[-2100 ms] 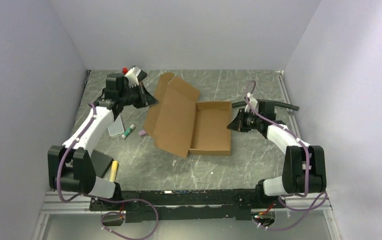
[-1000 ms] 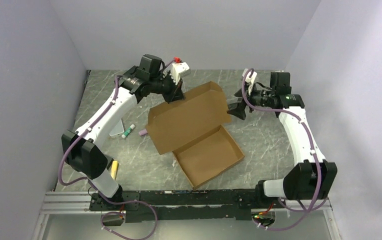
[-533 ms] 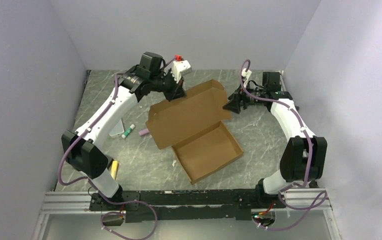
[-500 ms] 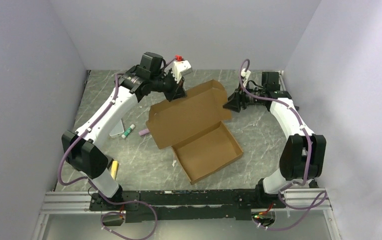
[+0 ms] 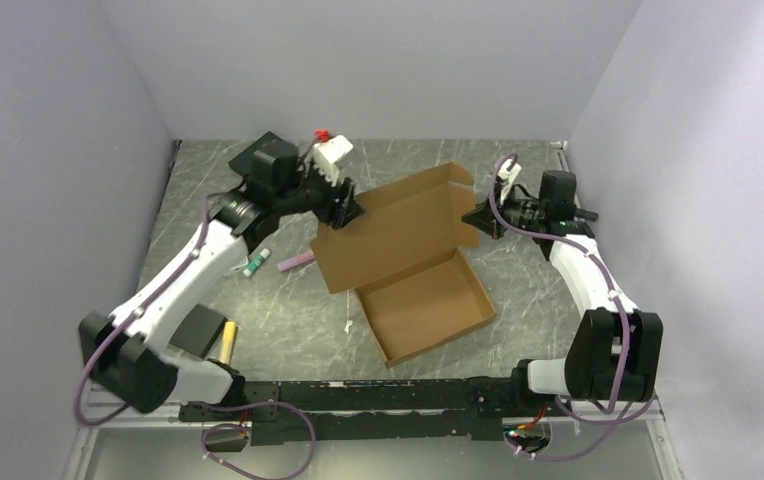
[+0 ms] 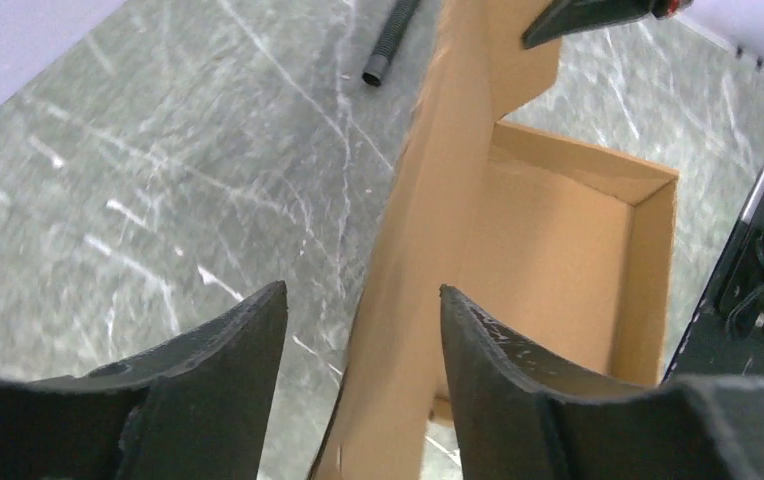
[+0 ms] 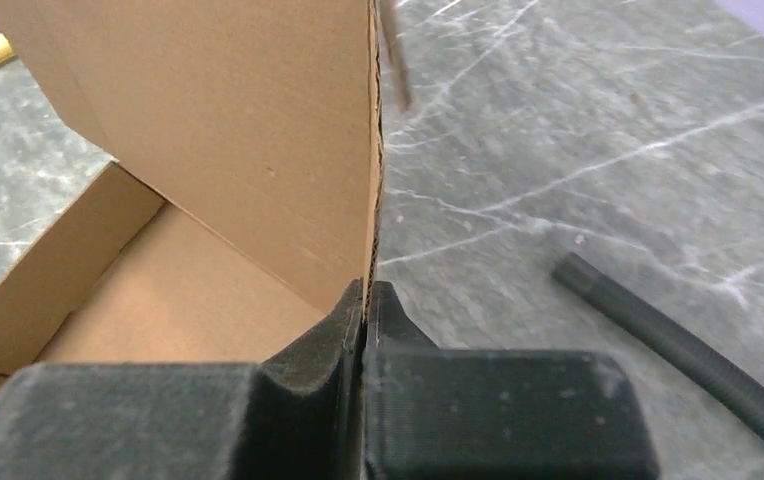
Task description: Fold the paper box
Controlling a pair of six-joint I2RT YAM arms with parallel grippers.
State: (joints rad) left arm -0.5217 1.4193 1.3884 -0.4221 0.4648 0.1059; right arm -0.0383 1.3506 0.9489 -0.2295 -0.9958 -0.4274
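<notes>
Light: soft, even, from overhead | Shadows: faint, beneath the brown corrugated cardboard box (image 5: 398, 240) | Blur: box's upper edge smeared in left wrist view; right wrist foreground soft

Table (image 5: 288, 320): grey stone-pattern top with pale veins, walled on three sides; paper box (image 5: 428, 305) sits right of centre, open tray flat on the top, lid tilted up along its far side; pink stick (image 5: 295, 262) lies just left of the lid's corner; green-capped white tube (image 5: 257, 264) near it, further left; black pad (image 5: 196, 331) at near left, yellow cylinder (image 5: 227, 342) just beside it; black ribbed hose (image 7: 678, 350) lies at far right, apart from the box.
</notes>
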